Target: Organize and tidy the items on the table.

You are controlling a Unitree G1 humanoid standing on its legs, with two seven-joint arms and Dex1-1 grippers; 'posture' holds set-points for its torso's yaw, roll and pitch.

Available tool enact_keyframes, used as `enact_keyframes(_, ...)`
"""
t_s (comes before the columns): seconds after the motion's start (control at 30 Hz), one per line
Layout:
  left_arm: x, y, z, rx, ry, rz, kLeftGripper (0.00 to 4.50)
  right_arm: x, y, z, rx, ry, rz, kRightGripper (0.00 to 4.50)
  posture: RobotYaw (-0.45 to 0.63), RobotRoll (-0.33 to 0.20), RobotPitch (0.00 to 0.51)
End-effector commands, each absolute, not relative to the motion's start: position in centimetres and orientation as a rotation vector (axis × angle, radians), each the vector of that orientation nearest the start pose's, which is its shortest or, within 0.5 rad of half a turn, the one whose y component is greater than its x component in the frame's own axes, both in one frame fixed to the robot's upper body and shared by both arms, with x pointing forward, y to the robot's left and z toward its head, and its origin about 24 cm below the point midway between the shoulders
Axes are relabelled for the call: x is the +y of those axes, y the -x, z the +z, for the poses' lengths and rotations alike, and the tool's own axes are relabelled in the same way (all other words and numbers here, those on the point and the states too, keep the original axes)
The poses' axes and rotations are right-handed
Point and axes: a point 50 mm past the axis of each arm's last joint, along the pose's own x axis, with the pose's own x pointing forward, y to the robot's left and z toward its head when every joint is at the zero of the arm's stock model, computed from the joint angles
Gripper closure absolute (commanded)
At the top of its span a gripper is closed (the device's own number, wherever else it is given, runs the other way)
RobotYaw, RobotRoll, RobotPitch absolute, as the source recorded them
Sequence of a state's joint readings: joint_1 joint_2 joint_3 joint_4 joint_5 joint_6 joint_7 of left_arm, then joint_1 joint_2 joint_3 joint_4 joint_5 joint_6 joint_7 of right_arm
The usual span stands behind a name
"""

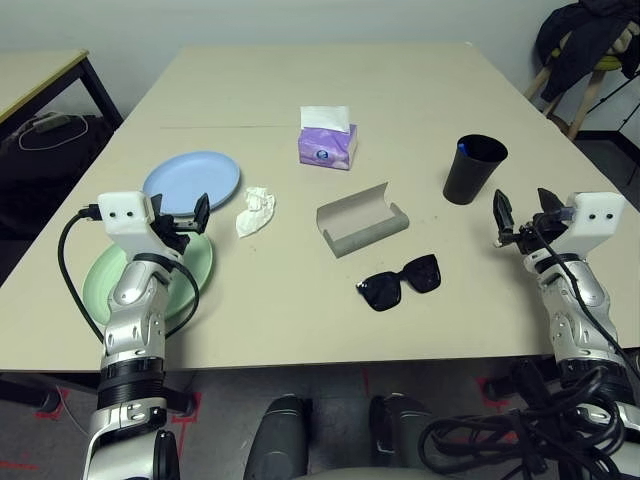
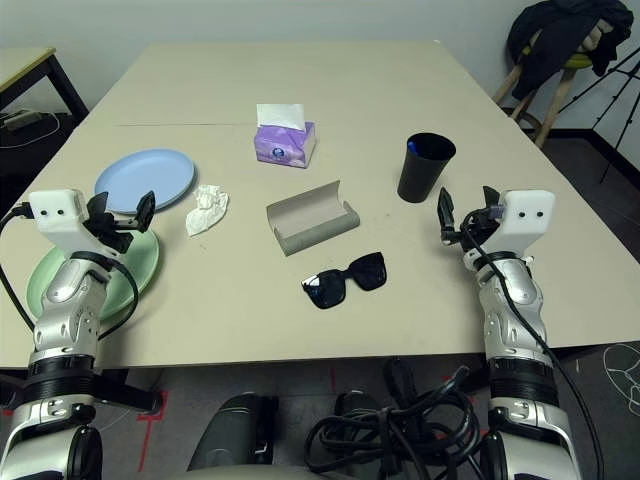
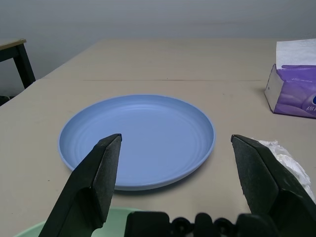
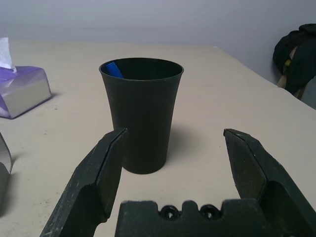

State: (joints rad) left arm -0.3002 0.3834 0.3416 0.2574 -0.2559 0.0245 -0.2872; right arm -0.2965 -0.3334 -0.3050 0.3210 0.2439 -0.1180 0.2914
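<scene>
Beige and smooth, the table (image 1: 420, 90) carries two plates, one crumpled tissue, one tissue box, one glasses case, one pair of sunglasses and one cup. The pale blue plate (image 1: 192, 181) lies on the robot's left side, and the mint green plate (image 1: 197, 262) lies just nearer the robot, its far rim touching or slightly under the blue one; which, I cannot tell. The crumpled white tissue (image 1: 256, 211) rests just beside the blue plate, toward the middle. The purple tissue box (image 1: 327, 145) stands farther back, with a white sheet rising from its top. The grey glasses case (image 1: 362, 219) lies open near the centre, and the black sunglasses (image 1: 399, 281) lie unfolded in front of it, apart from it. The black cup (image 1: 474, 169) stands upright on the right side with something blue inside.

Left gripper (image 3: 175, 153) hovers over the green plate with its jaws spread wide and empty, facing the blue plate. Right gripper (image 4: 174, 153) is likewise released, jaws wide apart, pointing at the cup without touching it.
</scene>
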Motion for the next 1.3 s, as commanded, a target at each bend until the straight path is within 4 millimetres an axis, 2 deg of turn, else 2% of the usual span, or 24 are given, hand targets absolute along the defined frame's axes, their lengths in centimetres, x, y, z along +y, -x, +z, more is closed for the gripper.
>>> enact_keyframes(0.03,28.5,-29.6,10.1,-0.098,-0.053,0.044,0.0,-26.5,-29.8,8.9,-0.156,0.02,-0.001,0.2,0.08,0.0,0.05)
enact_keyframes(0.37,28.5,-29.6,10.1,-0.092,-0.058,0.035,0.0,-26.6,-29.7,8.9,-0.16,0.024,-0.005,0.2,0.07,0.0,0.05)
enact_keyframes(0.47,28.5,-29.6,10.1,-0.088,-0.059,0.028,0.0,-26.3,-29.6,9.2,-0.179,0.014,0.044,0.2,0.07,0.0,0.05)
enact_keyframes(0.6,28.6,-29.6,10.1,-0.078,-0.064,0.012,0.0,-24.7,-29.2,10.1,-0.236,-0.011,0.267,0.2,0.07,0.0,0.052)
enact_keyframes(0.93,28.6,-29.6,10.3,-0.07,-0.074,-0.025,0.0,-21.2,-27.6,11.4,-0.187,0.153,1.026,0.2,0.09,0.0,0.054)
enact_keyframes(1.13,28.8,-29.3,10.6,-0.061,-0.085,-0.051,0.0,-20.3,-27.6,12.0,-0.164,0.235,1.245,0.2,0.11,0.0,0.054)
enact_keyframes(1.3,29.1,-29.0,10.9,-0.034,-0.101,-0.094,0.0,-20.2,-27.9,12.0,-0.172,0.312,1.321,0.2,0.13,0.0,0.055)
